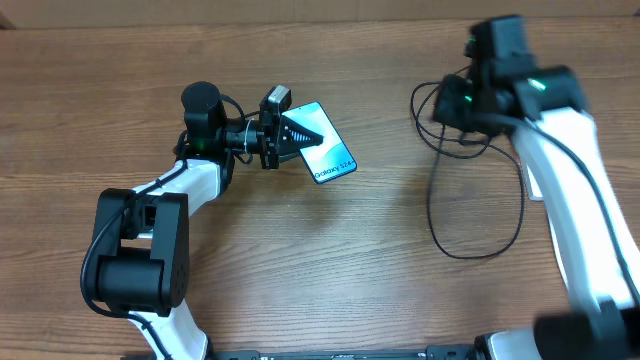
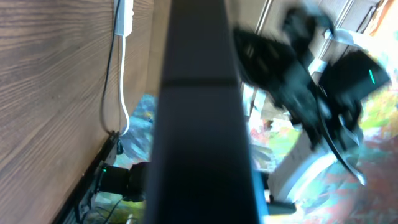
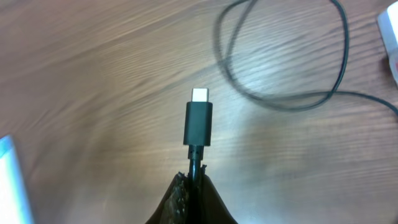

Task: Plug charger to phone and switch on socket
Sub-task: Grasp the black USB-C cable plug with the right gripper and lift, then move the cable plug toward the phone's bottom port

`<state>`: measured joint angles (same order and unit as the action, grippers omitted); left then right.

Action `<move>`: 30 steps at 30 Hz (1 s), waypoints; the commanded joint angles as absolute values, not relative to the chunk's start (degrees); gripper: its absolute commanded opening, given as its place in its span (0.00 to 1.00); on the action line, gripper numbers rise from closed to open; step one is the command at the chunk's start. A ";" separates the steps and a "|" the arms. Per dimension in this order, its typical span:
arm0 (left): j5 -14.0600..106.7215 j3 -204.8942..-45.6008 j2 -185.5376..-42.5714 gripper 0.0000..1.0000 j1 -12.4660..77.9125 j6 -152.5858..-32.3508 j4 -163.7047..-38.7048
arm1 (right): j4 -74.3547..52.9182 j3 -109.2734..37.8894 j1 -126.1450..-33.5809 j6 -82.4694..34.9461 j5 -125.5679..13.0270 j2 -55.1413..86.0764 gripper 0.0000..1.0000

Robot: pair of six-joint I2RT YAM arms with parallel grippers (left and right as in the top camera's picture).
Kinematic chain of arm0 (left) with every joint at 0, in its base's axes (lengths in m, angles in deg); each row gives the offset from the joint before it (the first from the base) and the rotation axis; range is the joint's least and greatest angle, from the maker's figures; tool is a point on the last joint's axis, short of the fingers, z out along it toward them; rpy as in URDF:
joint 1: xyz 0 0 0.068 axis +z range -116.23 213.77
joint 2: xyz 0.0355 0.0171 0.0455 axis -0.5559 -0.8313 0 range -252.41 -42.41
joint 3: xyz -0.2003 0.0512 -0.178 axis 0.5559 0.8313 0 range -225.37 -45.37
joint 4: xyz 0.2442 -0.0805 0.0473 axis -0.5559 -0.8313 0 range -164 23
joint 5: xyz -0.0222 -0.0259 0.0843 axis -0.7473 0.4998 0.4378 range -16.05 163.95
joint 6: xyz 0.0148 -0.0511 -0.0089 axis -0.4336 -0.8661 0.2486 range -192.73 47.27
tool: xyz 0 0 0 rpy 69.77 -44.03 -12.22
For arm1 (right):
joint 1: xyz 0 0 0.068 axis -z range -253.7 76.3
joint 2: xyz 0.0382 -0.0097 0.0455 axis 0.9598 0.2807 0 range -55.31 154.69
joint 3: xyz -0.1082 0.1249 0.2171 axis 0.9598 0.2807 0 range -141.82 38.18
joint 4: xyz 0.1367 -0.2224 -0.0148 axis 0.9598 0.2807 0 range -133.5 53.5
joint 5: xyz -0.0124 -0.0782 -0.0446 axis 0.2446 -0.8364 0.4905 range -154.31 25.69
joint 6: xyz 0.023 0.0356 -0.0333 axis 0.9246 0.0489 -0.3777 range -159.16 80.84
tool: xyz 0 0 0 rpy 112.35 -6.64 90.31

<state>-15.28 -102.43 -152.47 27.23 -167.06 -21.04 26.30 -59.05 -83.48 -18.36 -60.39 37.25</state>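
Observation:
The phone point(image 1: 328, 152), teal screen up with dark lettering, is lifted at the table's middle, and my left gripper point(image 1: 300, 133) is shut on its near end. In the left wrist view its dark edge point(image 2: 199, 118) fills the centre and hides the jaws. My right gripper point(image 1: 447, 104) is shut on the charger, just behind the small connector point(image 3: 199, 121), whose silver tip points away from the fingers point(image 3: 180, 202). The black cable point(image 1: 480, 215) loops over the table below that arm. A white corner of the socket point(image 3: 390, 31) shows at the right edge; the socket point(image 2: 124, 15) is also at the top of the left wrist view.
The socket's thick white cord point(image 2: 122, 93) runs along the wood beside a thin black lead. A loop of cable point(image 3: 283, 93) lies ahead of the connector. The phone's pale edge point(image 3: 9, 180) shows far left. The right arm point(image 2: 311, 87) is blurred.

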 commanded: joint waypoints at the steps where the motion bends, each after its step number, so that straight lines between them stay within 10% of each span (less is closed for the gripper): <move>1: -16.64 -104.31 -152.77 0.04 27.42 -164.00 -20.43 | 31.61 -59.66 -83.22 -26.36 -51.06 30.06 0.04; 8: -16.64 -106.12 -152.77 0.04 27.51 -165.53 -20.43 | 40.63 -54.46 -86.98 -29.79 -47.54 14.60 0.04; 16: -16.62 -106.32 -152.77 0.04 27.31 -165.48 -20.43 | 22.76 -27.81 -99.13 -25.77 -46.03 -0.32 0.04; 30: -16.62 -106.32 -152.77 0.04 27.31 -165.20 -20.41 | 4.02 -20.58 -112.05 -31.87 -55.32 10.21 0.04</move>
<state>-15.48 -104.66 -152.47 27.27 -165.74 -21.04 6.34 -20.29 -110.06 -29.20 -53.29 8.20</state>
